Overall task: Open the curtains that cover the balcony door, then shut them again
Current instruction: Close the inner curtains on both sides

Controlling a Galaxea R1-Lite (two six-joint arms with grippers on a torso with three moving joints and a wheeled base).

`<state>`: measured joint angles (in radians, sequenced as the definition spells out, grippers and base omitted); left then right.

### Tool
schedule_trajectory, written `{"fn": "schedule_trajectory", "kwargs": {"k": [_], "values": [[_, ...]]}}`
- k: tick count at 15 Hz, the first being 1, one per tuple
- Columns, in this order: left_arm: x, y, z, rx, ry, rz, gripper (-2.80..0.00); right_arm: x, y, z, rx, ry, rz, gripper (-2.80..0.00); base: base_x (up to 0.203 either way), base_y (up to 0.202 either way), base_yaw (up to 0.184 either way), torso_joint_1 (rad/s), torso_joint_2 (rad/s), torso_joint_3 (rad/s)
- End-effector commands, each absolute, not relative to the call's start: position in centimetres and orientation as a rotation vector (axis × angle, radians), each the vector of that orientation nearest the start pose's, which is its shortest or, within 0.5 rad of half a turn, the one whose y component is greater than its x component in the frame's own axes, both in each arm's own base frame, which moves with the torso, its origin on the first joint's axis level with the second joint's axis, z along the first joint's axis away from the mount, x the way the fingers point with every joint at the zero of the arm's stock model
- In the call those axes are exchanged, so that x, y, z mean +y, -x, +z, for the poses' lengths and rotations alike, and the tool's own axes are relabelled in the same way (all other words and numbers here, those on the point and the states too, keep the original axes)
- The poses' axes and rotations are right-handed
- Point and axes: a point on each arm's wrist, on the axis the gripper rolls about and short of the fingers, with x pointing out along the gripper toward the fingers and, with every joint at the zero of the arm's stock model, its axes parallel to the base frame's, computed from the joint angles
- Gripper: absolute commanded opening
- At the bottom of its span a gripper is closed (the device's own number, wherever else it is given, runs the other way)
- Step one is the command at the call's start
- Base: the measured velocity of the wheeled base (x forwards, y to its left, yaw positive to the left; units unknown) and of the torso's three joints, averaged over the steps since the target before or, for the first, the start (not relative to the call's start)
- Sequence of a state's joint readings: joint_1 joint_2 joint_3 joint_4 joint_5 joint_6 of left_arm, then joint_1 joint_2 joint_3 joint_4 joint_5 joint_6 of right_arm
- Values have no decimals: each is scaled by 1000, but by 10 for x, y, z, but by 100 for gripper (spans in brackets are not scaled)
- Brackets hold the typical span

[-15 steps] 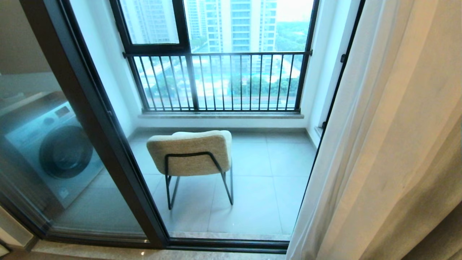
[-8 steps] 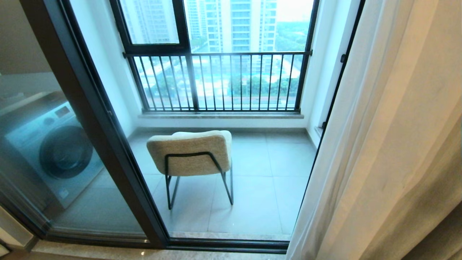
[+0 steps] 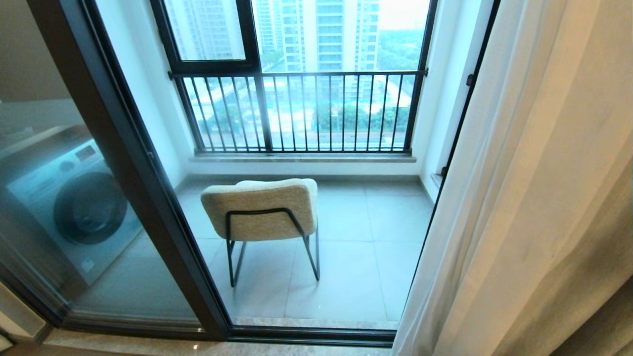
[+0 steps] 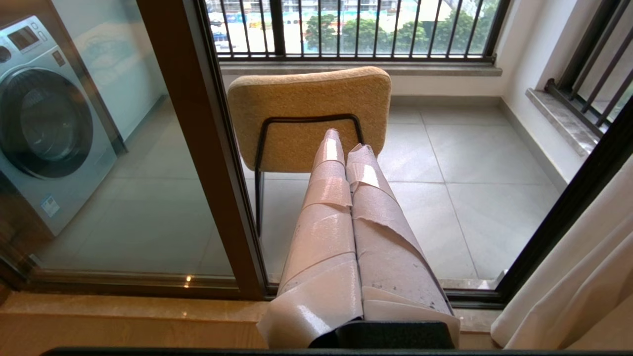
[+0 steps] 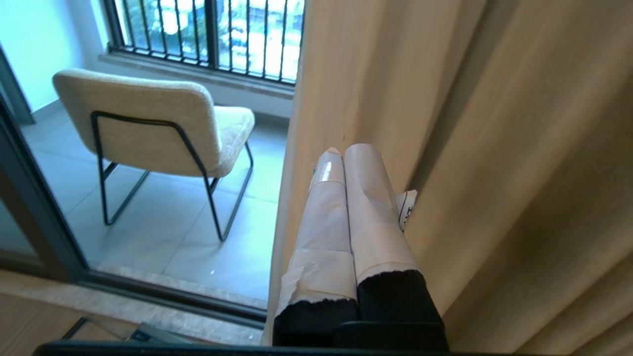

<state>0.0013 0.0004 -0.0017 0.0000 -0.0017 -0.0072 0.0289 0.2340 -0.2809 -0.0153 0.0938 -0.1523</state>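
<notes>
- We can read no brand or wording: the washing machine (image 4: 47, 123) carries a small sticker low on its front, and a white tag with dark marks peeks out beside the right gripper (image 5: 348, 153), but neither is legible.
- Against the head pictures from a second ago, we find nothing changed: chair, door frame and drapes sit in the same places, and neither arm shows in that view.
- The curtains (image 3: 534, 198) hang gathered at 3 o'clock in the head view, a pale sheer edge toward the glass and thicker beige folds behind it; most of the opening is uncovered.
- The balcony door (image 3: 143, 173) has a dark slim frame, with an upright running from 11 o'clock down to 6 o'clock and a bottom rail along the floor.
- The right gripper has its tape-wrapped fingers (image 5: 366, 198) pressed together, holding nothing, its tips right at the edge of the curtains; we cannot tell whether they touch the fabric.
- The left gripper (image 4: 346, 143) is likewise pressed together and empty, pointing at the glass toward the chair (image 3: 262, 210).
- Beyond the glass lies a balcony floor (image 3: 366, 247) of grey tiles, the beige chair on a black metal frame at the centre, the washing machine at 9 o'clock.
- At 12 o'clock stands a window with black railing bars (image 3: 296, 111) above a stone sill, tower blocks and trees outside.
- Indoors, a polished stone threshold (image 4: 123, 306) runs along the door's foot.
</notes>
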Motion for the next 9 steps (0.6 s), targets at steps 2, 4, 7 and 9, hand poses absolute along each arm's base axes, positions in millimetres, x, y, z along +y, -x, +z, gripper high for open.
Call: {"fn": "schedule_trajectory", "kwargs": {"k": [2,4,7,9], "values": [[0,23,76,-2,8,0,-280,3,-19,197,47,147,155,-280,0,0,0,0,0,0],[0,23,76,-2,8,0,-280,5,-39,216,47,139,159,-280,0,0,0,0,0,0],[0,23,76,0,8,0,-280,6,-67,234,-20,135,156,-280,0,0,0,0,0,0],[0,23,76,-2,8,0,-280,7,-77,244,-39,135,156,0,0,0,0,0,0,0]]}}
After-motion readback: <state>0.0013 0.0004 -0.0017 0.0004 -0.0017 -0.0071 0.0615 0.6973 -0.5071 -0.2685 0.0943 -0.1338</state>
